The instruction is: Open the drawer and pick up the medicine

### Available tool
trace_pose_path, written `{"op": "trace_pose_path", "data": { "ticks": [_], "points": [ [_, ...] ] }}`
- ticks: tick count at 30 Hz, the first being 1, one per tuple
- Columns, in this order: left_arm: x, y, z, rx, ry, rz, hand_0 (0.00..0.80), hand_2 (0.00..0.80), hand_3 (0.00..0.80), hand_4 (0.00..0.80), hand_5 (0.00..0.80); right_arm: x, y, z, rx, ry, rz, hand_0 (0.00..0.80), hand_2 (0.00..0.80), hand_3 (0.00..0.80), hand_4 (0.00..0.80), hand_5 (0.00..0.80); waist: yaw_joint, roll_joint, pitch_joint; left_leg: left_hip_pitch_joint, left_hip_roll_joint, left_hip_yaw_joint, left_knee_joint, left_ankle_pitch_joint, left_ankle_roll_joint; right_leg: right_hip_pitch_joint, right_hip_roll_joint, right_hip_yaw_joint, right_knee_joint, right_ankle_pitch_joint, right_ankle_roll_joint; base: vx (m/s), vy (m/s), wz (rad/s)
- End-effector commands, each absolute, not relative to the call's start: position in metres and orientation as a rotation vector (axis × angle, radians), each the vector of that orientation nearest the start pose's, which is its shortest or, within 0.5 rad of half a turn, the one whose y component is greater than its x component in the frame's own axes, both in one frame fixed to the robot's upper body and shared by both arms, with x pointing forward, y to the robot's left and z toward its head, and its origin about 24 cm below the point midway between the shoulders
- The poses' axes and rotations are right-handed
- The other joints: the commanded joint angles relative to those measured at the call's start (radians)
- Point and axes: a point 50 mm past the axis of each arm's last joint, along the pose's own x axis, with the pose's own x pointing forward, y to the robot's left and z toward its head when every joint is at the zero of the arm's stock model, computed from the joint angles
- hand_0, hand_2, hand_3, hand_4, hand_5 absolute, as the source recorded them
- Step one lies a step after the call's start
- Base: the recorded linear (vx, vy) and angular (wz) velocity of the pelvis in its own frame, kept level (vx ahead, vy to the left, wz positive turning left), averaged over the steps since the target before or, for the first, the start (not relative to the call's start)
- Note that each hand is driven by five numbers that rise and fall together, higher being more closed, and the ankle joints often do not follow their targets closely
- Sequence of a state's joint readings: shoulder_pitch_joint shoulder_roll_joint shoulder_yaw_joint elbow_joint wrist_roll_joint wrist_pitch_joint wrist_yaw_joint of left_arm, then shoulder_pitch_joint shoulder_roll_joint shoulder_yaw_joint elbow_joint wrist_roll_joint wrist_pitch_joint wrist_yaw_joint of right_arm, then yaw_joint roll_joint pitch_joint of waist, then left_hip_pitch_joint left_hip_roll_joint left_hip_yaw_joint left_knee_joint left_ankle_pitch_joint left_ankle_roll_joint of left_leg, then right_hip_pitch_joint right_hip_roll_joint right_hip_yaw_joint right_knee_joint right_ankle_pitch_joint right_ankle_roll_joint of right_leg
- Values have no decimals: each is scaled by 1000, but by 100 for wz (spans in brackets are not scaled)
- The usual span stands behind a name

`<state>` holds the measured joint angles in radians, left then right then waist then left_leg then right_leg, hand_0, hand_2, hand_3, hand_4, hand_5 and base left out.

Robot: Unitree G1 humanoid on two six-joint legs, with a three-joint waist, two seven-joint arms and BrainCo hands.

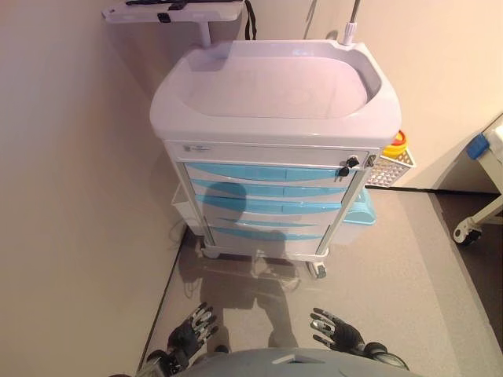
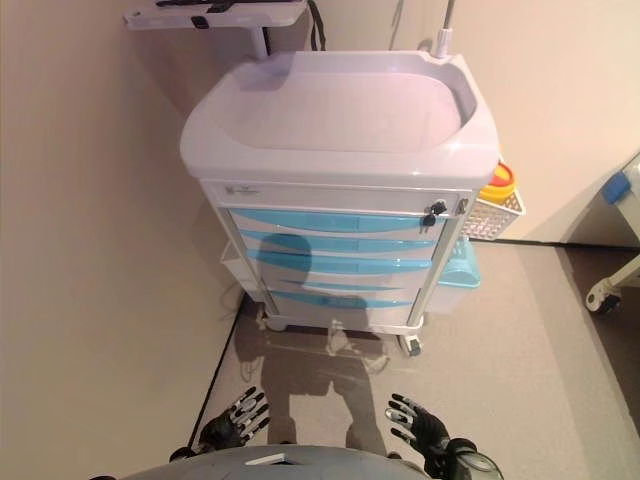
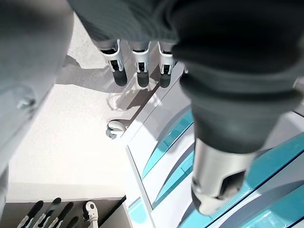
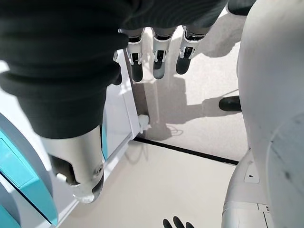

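— Hanging low at the near edge: left hand (image 1: 191,330) and right hand (image 1: 336,330), both over bare floor (image 1: 409,267); neither touches anything.
— Fingers?
— Straight and slightly spread on each; the wrist views show them extended in a row, holding nothing.
— Beyond them?
— White medical cart (image 1: 275,102) on casters, well apart from both hands; blue-fronted drawers (image 1: 267,192) stacked down its face, all closed; a keyed lock (image 1: 348,164) at the upper right of the front.
— The medicine?
— Not visible; cannot tell which drawer holds it.
— Farther back?
— White wire basket (image 1: 393,166) on the cart's right side, yellow container (image 1: 398,143) in it; wall (image 1: 71,157) on the left.
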<state>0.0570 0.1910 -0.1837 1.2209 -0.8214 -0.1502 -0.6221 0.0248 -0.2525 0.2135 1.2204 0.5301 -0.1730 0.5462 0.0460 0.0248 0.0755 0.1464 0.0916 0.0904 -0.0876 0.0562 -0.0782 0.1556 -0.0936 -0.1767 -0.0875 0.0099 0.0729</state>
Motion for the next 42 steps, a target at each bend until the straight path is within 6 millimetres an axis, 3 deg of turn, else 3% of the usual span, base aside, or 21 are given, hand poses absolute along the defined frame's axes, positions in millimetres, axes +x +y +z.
{"op": "trace_pose_path", "data": {
  "ticks": [1,8,29,37,42],
  "points": [
    [112,175,-151,-674,862,-180,0,0,0,0,0,119,-198,-149,357,951,260,0,0,0,0,0,-4,-12,-1,-49,-47,-42,53,-70,2,-54,-31,-32,76,-5,41,0,0,0],
    [112,169,-150,-754,859,-209,0,0,0,0,0,121,-196,-148,375,940,269,0,0,0,0,0,-3,-12,1,-50,-47,-41,54,-70,3,-56,-32,-32,78,-4,42,0,0,0],
    [118,174,-147,-745,764,-140,0,0,0,0,0,124,-196,-147,375,898,247,0,0,0,0,0,-1,-13,5,-45,-47,-45,47,-66,2,-52,-30,-31,76,-3,42,0,0,0],
    [115,169,-147,-874,784,-142,0,0,0,0,0,127,-200,-144,413,852,211,0,0,0,0,0,-6,-12,22,-55,-39,-51,48,-60,2,-68,-34,-22,104,-14,44,29,16,1],
    [118,168,-145,-990,750,-131,0,0,0,0,0,128,-203,-142,443,815,168,0,0,0,0,0,-18,-15,59,-87,-35,-66,101,-76,15,-117,-33,6,199,-56,33,35,42,2]
  ]
}}
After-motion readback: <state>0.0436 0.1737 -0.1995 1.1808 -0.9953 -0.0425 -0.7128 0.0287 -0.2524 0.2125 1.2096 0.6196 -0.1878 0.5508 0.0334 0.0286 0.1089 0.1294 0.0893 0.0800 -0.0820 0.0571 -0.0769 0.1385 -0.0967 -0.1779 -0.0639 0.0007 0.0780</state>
